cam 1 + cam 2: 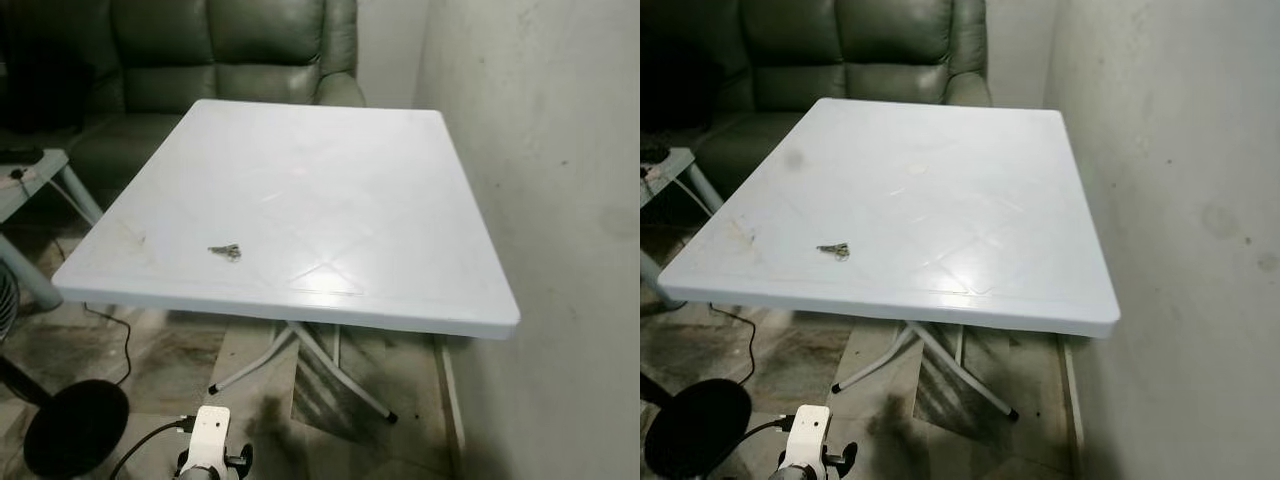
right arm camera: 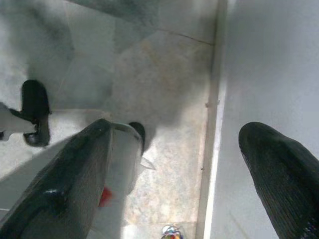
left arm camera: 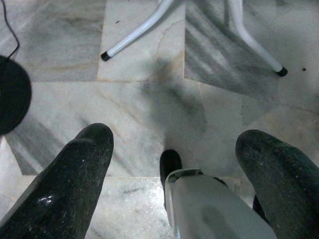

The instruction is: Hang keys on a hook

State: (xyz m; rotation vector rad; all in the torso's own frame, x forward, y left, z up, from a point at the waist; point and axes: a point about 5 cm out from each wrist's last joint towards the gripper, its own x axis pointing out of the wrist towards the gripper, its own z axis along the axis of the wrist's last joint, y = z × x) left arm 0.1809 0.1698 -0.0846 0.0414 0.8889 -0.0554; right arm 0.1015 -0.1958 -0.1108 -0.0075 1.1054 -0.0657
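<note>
White plastic: table (image 1: 330, 190) top, square, moulded diagonal lines, glare patch near the front edge.
Keys: small bunch of keys (image 1: 225, 250) lying flat on the table top, front-left part, a little in from the near edge, nothing touching it.
Table legs: white metal tube legs (image 1: 300, 360) with black feet, crossing under the top on the marble floor (image 3: 149, 104).
Wall: pale wall (image 1: 560, 220) just beside the table's right edge, some dark marks on it.
Sofa: dark green leather sofa (image 1: 220, 50) behind the table's far edge.
Side stuff: grey side table (image 1: 30, 180) at far left; round black base (image 1: 75, 425) on the floor by the front-left corner, with a black cable (image 1: 120, 340) nearby.
Left gripper (image 3: 174, 164): hanging low over the floor, well below the table top, pointing down. Fingers (image 3: 70, 184) spread wide, holding nothing.
Right gripper (image 2: 184, 164): held well above the floor, over the wall's skirting. Fingers (image 2: 279, 169) wide apart, holding nothing.
Left wrist: white housing (image 1: 205, 440) at the bottom of the head view, below the table's front edge.
</note>
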